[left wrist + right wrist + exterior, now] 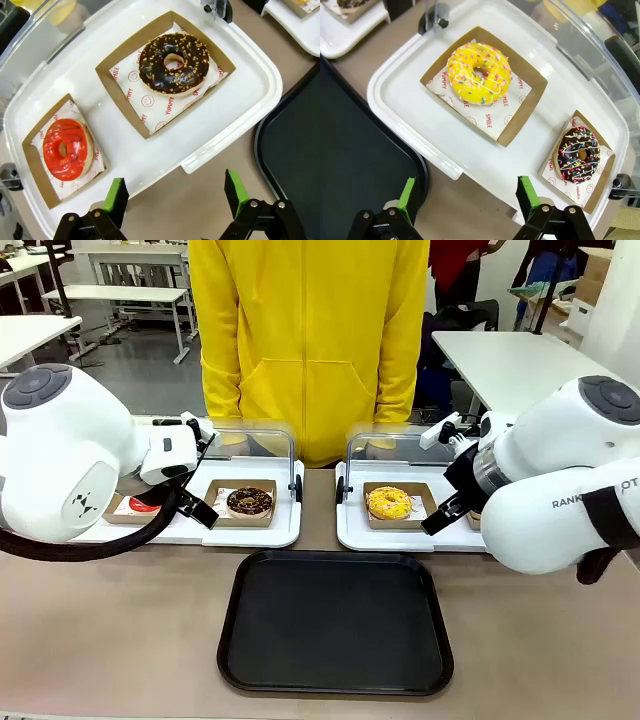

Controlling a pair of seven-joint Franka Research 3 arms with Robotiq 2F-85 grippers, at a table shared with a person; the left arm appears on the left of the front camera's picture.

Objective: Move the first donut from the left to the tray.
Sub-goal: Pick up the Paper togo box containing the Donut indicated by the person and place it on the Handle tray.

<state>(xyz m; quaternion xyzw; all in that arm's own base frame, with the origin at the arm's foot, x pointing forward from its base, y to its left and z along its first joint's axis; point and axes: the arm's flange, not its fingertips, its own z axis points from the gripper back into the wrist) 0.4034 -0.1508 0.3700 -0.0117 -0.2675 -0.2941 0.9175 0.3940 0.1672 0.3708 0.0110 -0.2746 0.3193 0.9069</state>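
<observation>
Hiding half the red donut [145, 505]: the left arm [60, 455].

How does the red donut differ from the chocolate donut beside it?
The red donut has glossy red icing; the chocolate donut has dark icing with nut pieces. On the white tray, the red donut lies at the outer end, the chocolate donut nearer the black tray. Both are rings in brown cardboard holders lined with printed white paper.

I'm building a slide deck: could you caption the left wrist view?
Open left gripper poised before a white tray holding the red-iced donut and a chocolate-glazed donut, black tray alongside.
</observation>
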